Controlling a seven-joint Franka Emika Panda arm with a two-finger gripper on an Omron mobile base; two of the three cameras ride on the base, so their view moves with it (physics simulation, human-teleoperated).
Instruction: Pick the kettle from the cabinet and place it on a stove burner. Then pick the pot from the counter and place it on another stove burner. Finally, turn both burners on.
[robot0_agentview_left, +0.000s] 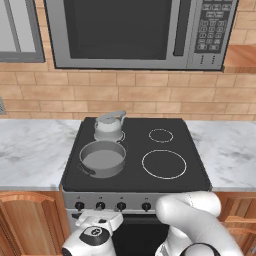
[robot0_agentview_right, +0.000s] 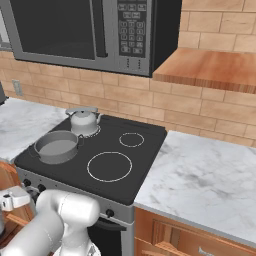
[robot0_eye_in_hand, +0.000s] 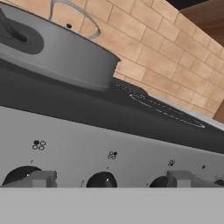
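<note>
Fingers: the 2 dark tips (robot0_eye_in_hand: 41, 179) stand wide apart with nothing between them, facing the stove's grey front panel (robot0_eye_in_hand: 131, 148).
Gripper: low in front of the stove, seen in the hand view (robot0_eye_in_hand: 109, 180); in the left base view the hand (robot0_agentview_left: 97, 227) sits just below the knob row.
Knobs: 4 dark knobs (robot0_eye_in_hand: 101, 179) show along the bottom of the hand view, 1 of them between the 2 tips; 4 knobs (robot0_agentview_left: 100, 205) line the panel in the left base view.
Kettle: silver-grey, upright on the rear left burner (robot0_agentview_left: 109, 127), handle arched above the lid; also in the right base view (robot0_agentview_right: 83, 121).
Pot: wide grey and lidless, on the front left burner (robot0_agentview_left: 102, 158), just in front of the kettle; whether the 2 touch I cannot tell. In the hand view its side wall (robot0_eye_in_hand: 57, 57) rises above the cooktop edge.
Cooktop: black glass (robot0_agentview_left: 190, 170); the 2 right burner rings (robot0_agentview_left: 164, 164) are bare.
Counter: white marble slab on both sides of the stove (robot0_agentview_right: 200, 180).
Cabinet: brown wooden shelf board at upper right, beside the microwave (robot0_agentview_right: 215, 67).
Microwave: grey, mounted above the stove (robot0_agentview_left: 135, 32).
Wall: tan brick behind the stove (robot0_agentview_left: 150, 97).
</note>
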